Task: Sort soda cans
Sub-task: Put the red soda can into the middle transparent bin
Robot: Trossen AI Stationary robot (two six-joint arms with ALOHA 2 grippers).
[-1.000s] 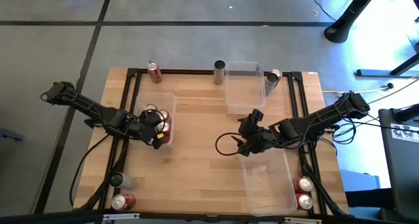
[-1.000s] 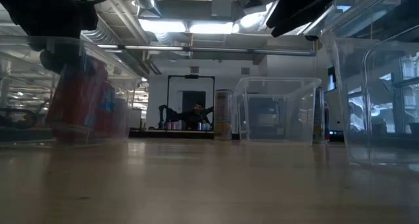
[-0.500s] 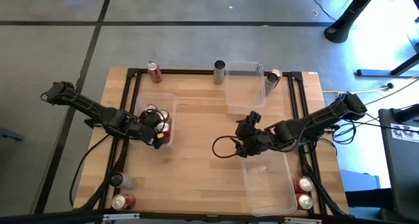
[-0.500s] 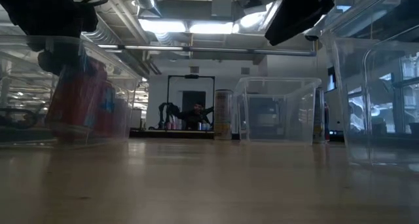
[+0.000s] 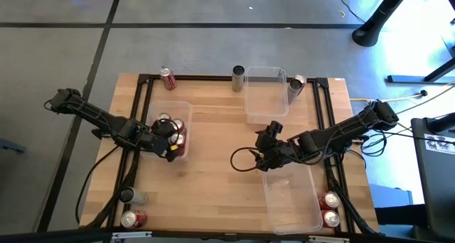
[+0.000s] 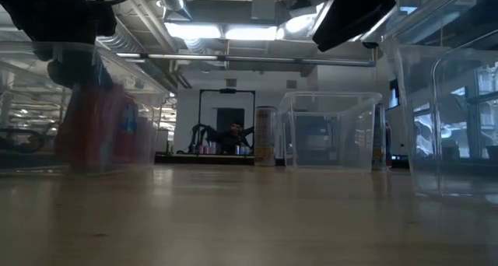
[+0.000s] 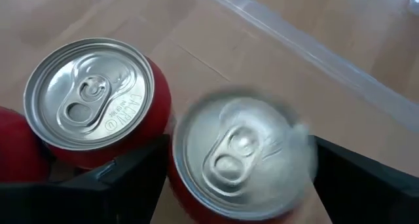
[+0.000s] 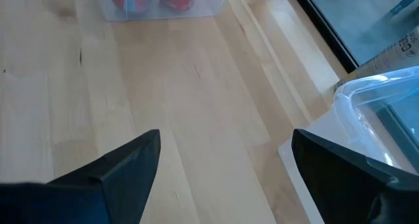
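Note:
My left gripper [image 5: 172, 140] reaches down into the clear left bin [image 5: 162, 108]. Its fingers [image 7: 141, 178] stand on either side of a red soda can with a silver top [image 7: 242, 152], which is blurred. A second red can [image 7: 91, 99] stands right beside it, and the edge of another [image 7: 16, 145] shows next to that. My right gripper [image 5: 264, 154] is open and empty above the table's middle, also seen in the right wrist view [image 8: 222, 178]. More cans stand at the far edge [image 5: 167, 77], [image 5: 238, 78], [image 5: 296, 83] and at the near corners [image 5: 131, 218], [image 5: 330, 207]. My left gripper comes at the red can from above, pointing down, one finger at each side of its upper wall [image 7: 171, 165]. The can stands upright in the bin. I cannot tell whether the fingers touch it.
A clear bin [image 5: 264, 94] stands at the far middle and another [image 5: 291, 197] at the near right, its rim [image 8: 366, 99] close to my right gripper. Bare wood lies between the bins. The black frame rails [image 5: 142, 94] run along both sides.
My right gripper has hardly moved, staying above the table. In the low view the red can in the left bin has turned blurred while my left arm keeps still.

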